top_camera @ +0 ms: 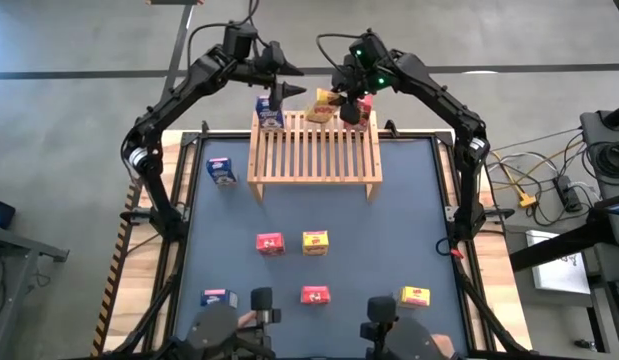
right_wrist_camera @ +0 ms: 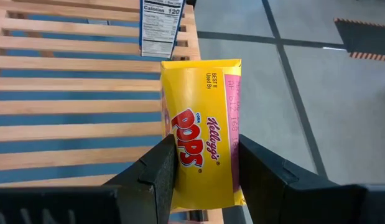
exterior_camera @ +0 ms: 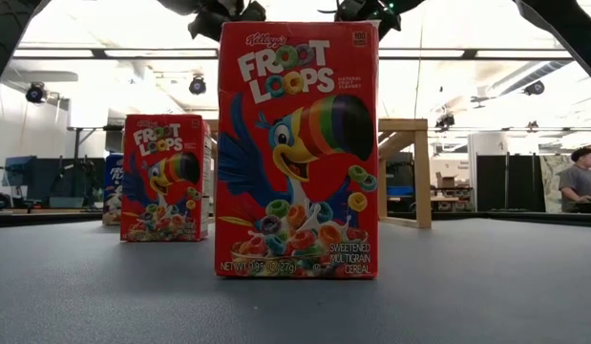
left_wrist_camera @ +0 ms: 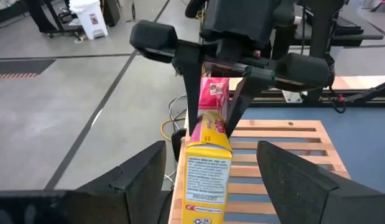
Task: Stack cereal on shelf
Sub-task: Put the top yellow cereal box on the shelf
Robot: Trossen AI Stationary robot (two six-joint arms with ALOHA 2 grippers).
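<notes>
We see the right gripper [right_wrist_camera: 201, 180] pinching a yellow box [right_wrist_camera: 201, 130] over the shelf [top_camera: 314, 150]. The left gripper [left_wrist_camera: 211, 174] is part open by a blue box [top_camera: 270, 112].

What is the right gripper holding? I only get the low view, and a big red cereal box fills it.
Observer: The right gripper is shut on a yellow box at the shelf's far edge.
Operator: And the left one?
Observer: The left gripper is open and empty, close to a blue box standing on the shelf.
Operator: How many boxes are off the shelf?
Observer: Six stand on the table: two blue, two red, two yellow.
</notes>
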